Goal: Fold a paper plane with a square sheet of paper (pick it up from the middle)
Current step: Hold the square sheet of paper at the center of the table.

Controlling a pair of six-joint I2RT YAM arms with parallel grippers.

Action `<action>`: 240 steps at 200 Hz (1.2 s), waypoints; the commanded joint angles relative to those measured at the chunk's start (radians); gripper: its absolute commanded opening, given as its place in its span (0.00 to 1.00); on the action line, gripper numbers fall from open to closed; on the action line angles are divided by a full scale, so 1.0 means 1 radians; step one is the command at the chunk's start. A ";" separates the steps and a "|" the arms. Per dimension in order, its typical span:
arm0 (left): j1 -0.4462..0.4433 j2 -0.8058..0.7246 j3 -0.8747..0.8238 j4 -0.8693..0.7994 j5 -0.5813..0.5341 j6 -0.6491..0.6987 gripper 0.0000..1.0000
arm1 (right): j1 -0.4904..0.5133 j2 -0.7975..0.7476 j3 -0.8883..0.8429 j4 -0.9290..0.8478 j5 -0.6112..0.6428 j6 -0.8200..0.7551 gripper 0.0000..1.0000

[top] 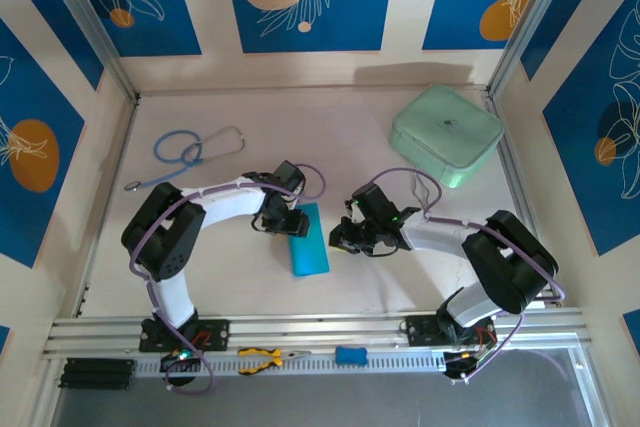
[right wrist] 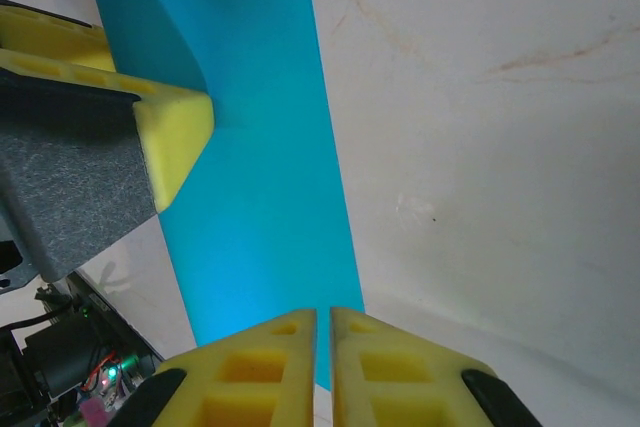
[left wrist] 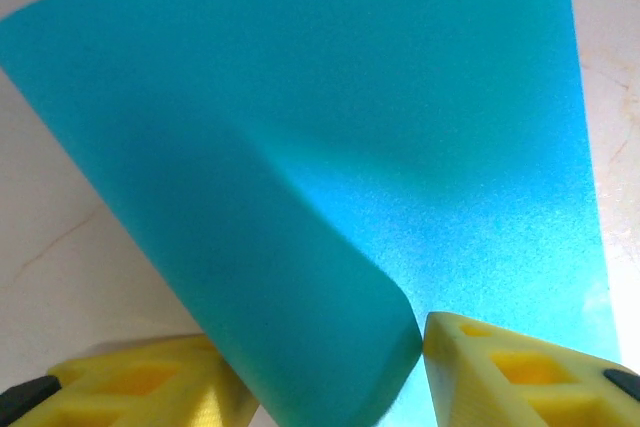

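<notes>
Stethoscope (top: pixel 190 150): blue tubing, lying well to the left of the square sheet of paper (top: pixel 309 243) and farther back on the table (top: pixel 250 287).
Pliers (top: pixel 266 357): yellow handles, on the front rail, nearer the camera than the sheet and slightly to its left.
Left gripper (top: pixel 290 225): at the sheet's left long edge. Its yellow fingers (left wrist: pixel 150 382) stand well apart, with a raised, curling flap of the paper between them. One fingertip rests against the sheet.
Square sheet of paper: bright cyan, showing from above as a narrow rectangle between the two grippers. It lies mostly flat on the table, lifted along its left side.
Right gripper (right wrist: pixel 324 315): at the sheet's right side. Its two fingers are nearly closed, with a narrow gap between them, their tips over the paper's edge. I cannot tell whether they nip it.
Small blue block (top: pixel 350 355): on the front rail, nearer the camera than the sheet and to its right.
Mint-green case (top: pixel 447 134): well to the right of the sheet and behind it. A small dark mark on its lid is too small to read.
</notes>
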 commanded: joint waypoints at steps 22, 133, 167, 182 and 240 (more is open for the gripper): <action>0.021 0.084 -0.044 0.001 -0.108 0.056 0.54 | 0.004 -0.006 0.018 -0.014 0.000 -0.006 0.14; 0.021 -0.016 -0.038 -0.024 -0.078 0.006 0.62 | -0.005 -0.035 -0.001 -0.018 0.005 0.001 0.14; 0.021 -0.026 -0.042 -0.031 -0.096 0.011 0.57 | -0.008 -0.036 -0.003 -0.018 0.003 0.002 0.15; 0.021 -0.028 -0.040 -0.037 -0.103 0.013 0.55 | -0.009 -0.036 -0.003 -0.017 0.003 0.001 0.15; 0.027 -0.038 -0.053 -0.031 -0.127 0.005 0.53 | -0.012 -0.036 -0.006 -0.015 -0.001 0.003 0.15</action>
